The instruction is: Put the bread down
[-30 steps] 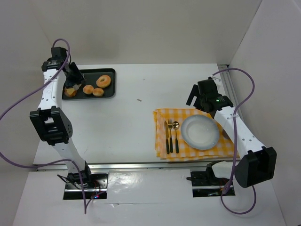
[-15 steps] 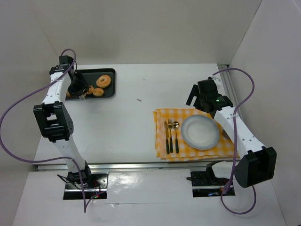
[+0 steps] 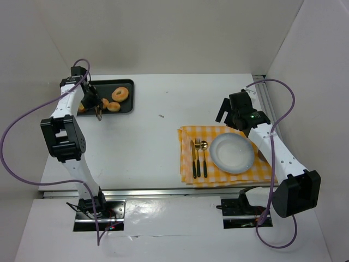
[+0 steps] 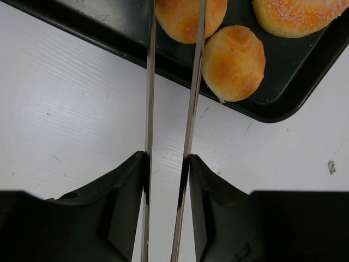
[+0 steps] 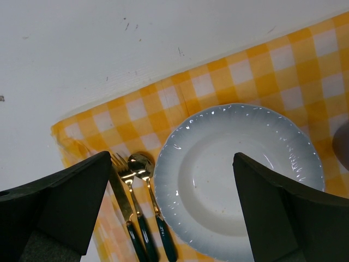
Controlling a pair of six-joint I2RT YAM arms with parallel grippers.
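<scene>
Steel tongs [image 4: 191, 109], held in the left gripper [image 4: 166, 164], reach over a black tray [image 4: 272, 103] of bread.
The left gripper's fingers are clamped on the tongs' two thin arms, which run away from it across the white table [image 4: 71, 109] and over the tray's near rim. One bread roll [image 4: 177, 19] lies in the tray at the far end of the tongs, well ahead of the claw. One arm runs along its left edge and the other crosses its top; whether they touch it cannot be told. A second roll [image 4: 233, 63] lies just right of the tongs, against the first, and a sugared doughnut [image 4: 297, 13] sits further right. The right gripper [image 5: 172, 204] hangs wide open and empty above a white plate [image 5: 234, 180] on a yellow checked cloth [image 5: 256, 71], well apart from the tray.
</scene>
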